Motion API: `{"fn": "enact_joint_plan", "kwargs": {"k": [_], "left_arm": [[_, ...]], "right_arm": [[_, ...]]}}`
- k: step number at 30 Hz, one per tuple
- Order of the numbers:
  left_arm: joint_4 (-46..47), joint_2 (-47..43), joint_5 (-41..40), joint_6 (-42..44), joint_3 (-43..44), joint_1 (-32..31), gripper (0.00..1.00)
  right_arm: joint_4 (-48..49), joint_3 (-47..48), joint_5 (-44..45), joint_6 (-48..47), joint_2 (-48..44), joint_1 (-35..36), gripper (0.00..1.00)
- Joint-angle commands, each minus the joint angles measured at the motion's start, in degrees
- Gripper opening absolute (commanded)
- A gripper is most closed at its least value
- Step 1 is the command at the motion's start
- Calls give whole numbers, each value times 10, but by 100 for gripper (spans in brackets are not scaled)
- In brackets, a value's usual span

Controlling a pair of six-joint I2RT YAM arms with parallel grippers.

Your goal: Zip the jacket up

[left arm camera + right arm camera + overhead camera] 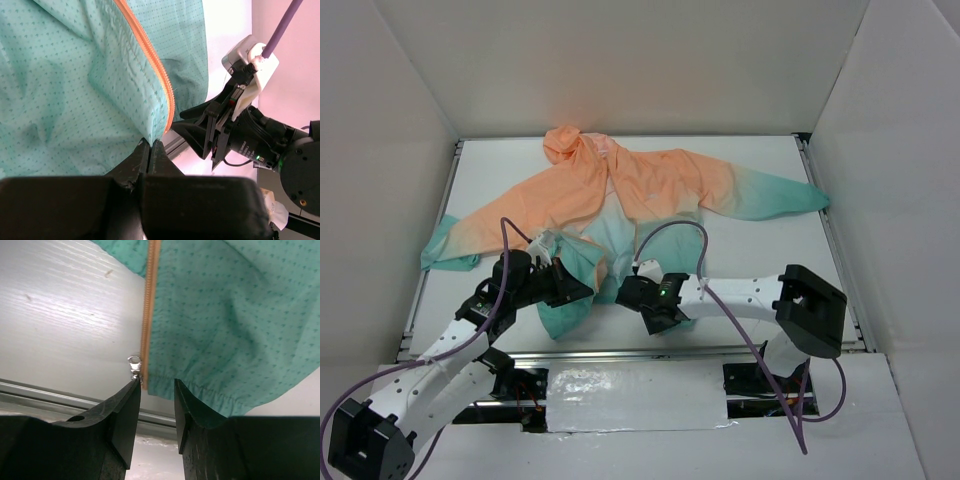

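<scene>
Left end effector (150, 146): shut tight on jacket (650, 185) hem (200, 392), by zipper (150, 55) end. Right end effector (156, 386): open, jaws either side of hem, slider (134, 365) just beside. Jacket: spread on desk (760, 270), hem near arms. Hold hem tight, grab slider square, pull up slowly.

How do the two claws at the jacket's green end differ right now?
The left gripper is shut, pinching the jacket at its teal hem beside the orange zipper; the right gripper stands open, gripping nothing. By the left gripper the zipper edge shows only teeth; just ahead of the right gripper sits the small metal zipper pull. Both are at the teal hem.
</scene>
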Motion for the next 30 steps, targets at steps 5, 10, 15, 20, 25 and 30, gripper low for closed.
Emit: {"fn": "enact_joint_plan", "kwargs": {"k": [5,10,15,20,25,30], "left_arm": [[24,-3,8,9,-3,2,0],[28,0,13,8,-6,2,0],[26,-2,13,10,-7,2,0],[19,-8,7,11,-8,2,0],[31,-7,16,5,-12,2,0],[28,-8,16,6,-12,2,0]], "right_arm": [[-10,-22,-13,-8,-14,-8,40],[1,-31,-11,-12,-9,-7,40],[6,-24,-12,-13,18,-8,39],[20,-31,-11,-13,-27,-9,39],[8,-25,-3,-10,-21,-10,39],[11,-26,-7,-9,-68,-10,40]]}}
